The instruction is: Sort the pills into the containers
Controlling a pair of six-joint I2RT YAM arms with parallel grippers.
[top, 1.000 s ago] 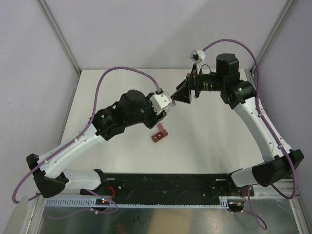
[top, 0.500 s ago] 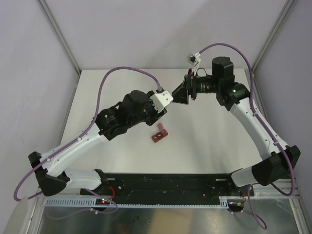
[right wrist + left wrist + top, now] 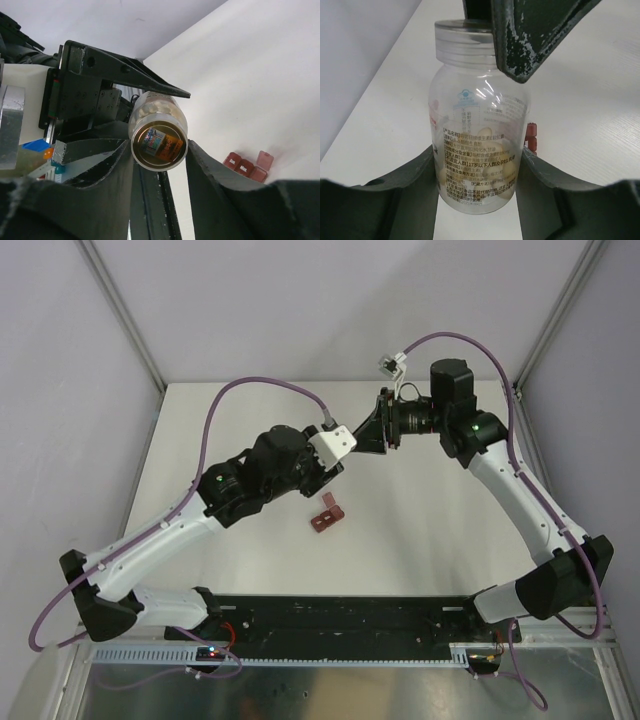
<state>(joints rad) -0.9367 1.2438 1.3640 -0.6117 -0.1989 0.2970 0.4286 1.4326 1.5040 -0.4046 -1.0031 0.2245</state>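
My left gripper is shut on a clear labelled bottle, held off the table. The pills lie as a pale yellowish mass in its bottom. Its clear cap points at my right gripper, whose two fingers press against the cap's rim from either side. From above, both grippers meet over the middle of the table and hide the bottle. The containers, a dark red strip with one lid up, lie on the table below them, also in the right wrist view.
The white table is bounded by pale walls left and right. A black rail runs along the near edge between the arm bases. Purple cables arc above both arms.
The right gripper's fingers have come together onto the bottle's cap. The right wrist has shifted slightly left and toward the near edge. The red strip has not moved.
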